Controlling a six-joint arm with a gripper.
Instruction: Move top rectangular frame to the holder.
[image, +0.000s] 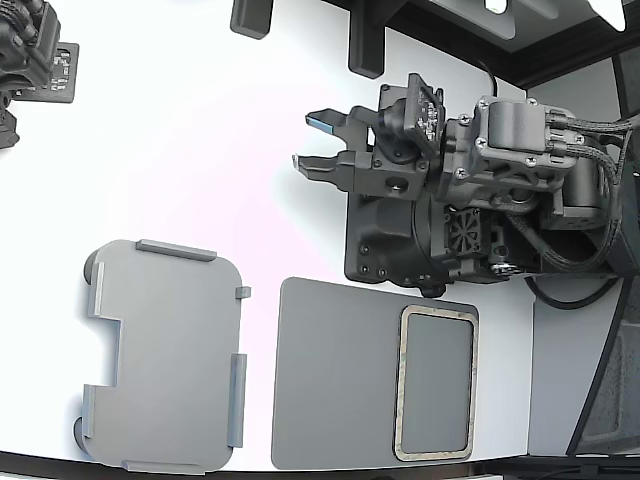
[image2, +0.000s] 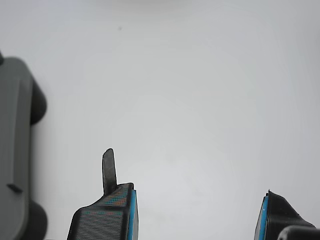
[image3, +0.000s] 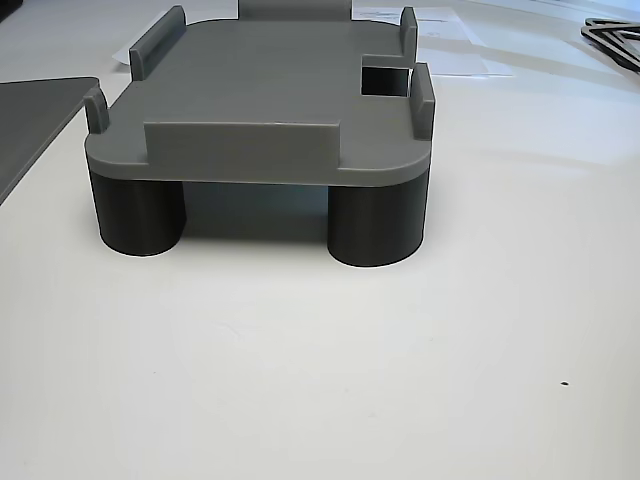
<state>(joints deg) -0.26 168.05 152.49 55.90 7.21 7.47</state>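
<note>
The tan-olive rectangular frame (image: 436, 384) lies flat on the right part of a dark grey mat (image: 330, 380) near the front table edge in the exterior view. The light grey holder (image: 165, 355) stands to the mat's left in that view, and its edge and round feet show in the wrist view (image2: 12, 150). The other view shows the holder (image3: 260, 100) up close on its dark feet, with nothing on it. My gripper (image: 312, 142) hovers over bare white table behind the mat, fingers pointing toward the exterior view's left. It is open and holds nothing; the blue-padded fingertips (image2: 131, 215) stand wide apart.
The arm's black body (image: 470, 200) sits just behind the mat and frame. Another dark device (image: 30, 60) occupies the far left corner of the exterior view. Black fixtures (image: 365, 40) stand along the back edge. White table surface (image: 200, 150) lies between gripper and holder.
</note>
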